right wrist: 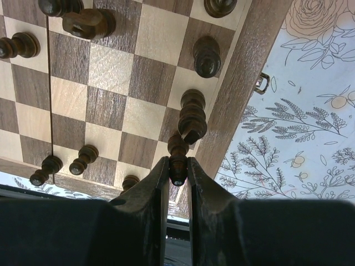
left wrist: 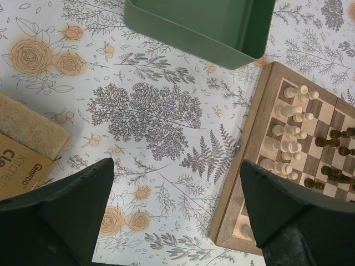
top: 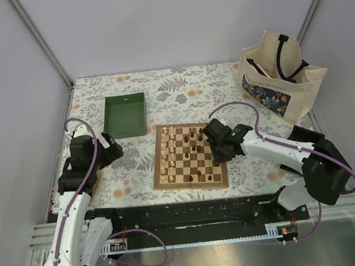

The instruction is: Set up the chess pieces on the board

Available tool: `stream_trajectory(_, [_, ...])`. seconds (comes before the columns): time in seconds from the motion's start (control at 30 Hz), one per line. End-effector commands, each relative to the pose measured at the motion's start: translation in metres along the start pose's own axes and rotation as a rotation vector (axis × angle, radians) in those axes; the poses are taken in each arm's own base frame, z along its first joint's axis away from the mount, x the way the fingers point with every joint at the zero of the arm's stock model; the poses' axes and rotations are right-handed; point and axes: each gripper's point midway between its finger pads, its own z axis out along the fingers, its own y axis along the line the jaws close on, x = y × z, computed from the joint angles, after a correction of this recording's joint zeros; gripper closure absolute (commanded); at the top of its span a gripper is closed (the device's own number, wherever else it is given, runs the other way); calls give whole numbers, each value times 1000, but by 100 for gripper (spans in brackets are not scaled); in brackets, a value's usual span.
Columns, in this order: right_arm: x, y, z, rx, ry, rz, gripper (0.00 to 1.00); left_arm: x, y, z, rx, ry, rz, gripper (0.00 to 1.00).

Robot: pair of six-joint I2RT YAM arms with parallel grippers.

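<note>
Chess piece [right wrist: 178, 148], a dark one, is gripped by its upper part between the two fingers of the right claw [right wrist: 177, 164], which is clenched on it. It is held at the outer row of the board [right wrist: 233, 94], close to the tan border. A taller dark piece [right wrist: 192, 113] stands just beside it, so near that the two seem to touch. Whether the base already rests on its square cannot be told.

For a good placement, the piece should be brought down straight and upright, in the middle of its square. The fingers should be opened only when the base sits flat, and only a little. The claw should then be raised vertically, so that the tall neighbour is not knocked over.

Further in, other dark pieces [right wrist: 83, 22] stand scattered. The pale pieces [left wrist: 280, 131] are gathered along the left side of the board.

The left claw [left wrist: 177, 210] is released and grasps nothing. It hangs over the worktop [left wrist: 144, 111], in front of the green tray [left wrist: 194, 27] and to the left of the board.
</note>
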Motion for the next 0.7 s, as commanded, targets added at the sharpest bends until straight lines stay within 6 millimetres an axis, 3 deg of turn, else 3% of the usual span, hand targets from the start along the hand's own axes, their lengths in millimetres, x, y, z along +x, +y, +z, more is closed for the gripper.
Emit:
stream_trajectory(0.0, [-22,4,-2,-1,-59,3,78,-17,-9,-2,39,-55,1,1])
stream_trajectory(0.67, [-23,1,6,19,-65,13,75,-17,-10,-2,39,-55,1,1])
